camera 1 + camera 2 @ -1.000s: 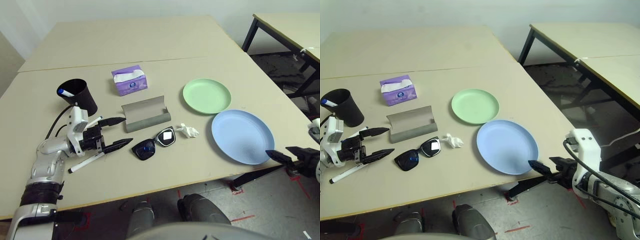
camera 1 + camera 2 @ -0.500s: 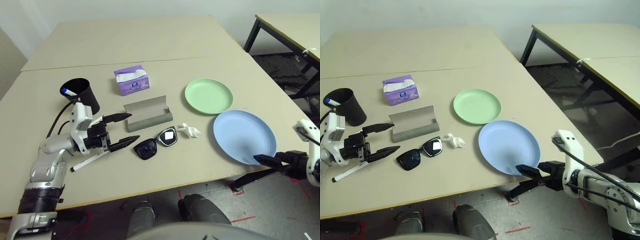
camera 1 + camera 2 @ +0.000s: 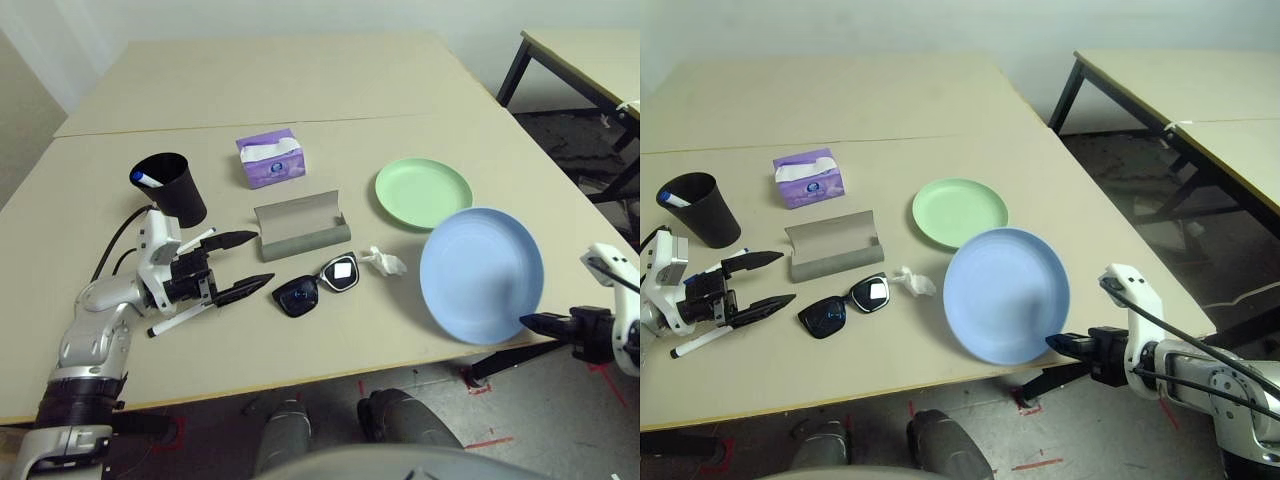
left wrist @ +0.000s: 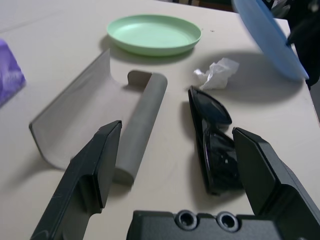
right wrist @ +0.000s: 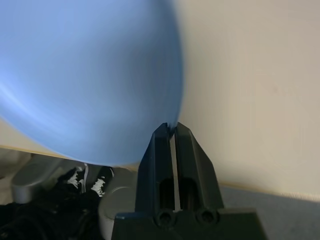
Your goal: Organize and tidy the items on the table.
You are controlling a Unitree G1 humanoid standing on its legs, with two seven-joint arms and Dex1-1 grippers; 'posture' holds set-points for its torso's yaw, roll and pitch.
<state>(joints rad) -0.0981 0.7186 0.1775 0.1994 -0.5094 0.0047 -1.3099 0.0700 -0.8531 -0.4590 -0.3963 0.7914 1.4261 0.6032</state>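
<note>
Two plates sit toward the right of the table (image 3: 330,90): the light-blue plate (image 3: 482,273) is tilted up off the tabletop at the near right edge, its rim pinched between the closed fingers of the right gripper (image 3: 531,321), while the pale-green plate (image 3: 423,192) lies flat just beyond it, farther from the robot. Whether the blue plate's far edge touches the table is hard to judge. Left of the blue plate lies the crumpled white tissue (image 3: 384,262), and just beside that the black sunglasses (image 3: 318,284), lenses up. Beyond the sunglasses the grey glasses case (image 3: 300,226) lies open. The left gripper (image 3: 248,262) hovers low over the table on the near left, its two fingers spread wide and empty, pointing toward the case and sunglasses. A white marker (image 3: 180,316) with a black cap lies on the table under that gripper. Farther left and back stands the black cup (image 3: 172,188) with a blue-capped marker (image 3: 143,179) inside, and the purple tissue box (image 3: 271,158) sits beyond the case.
</note>
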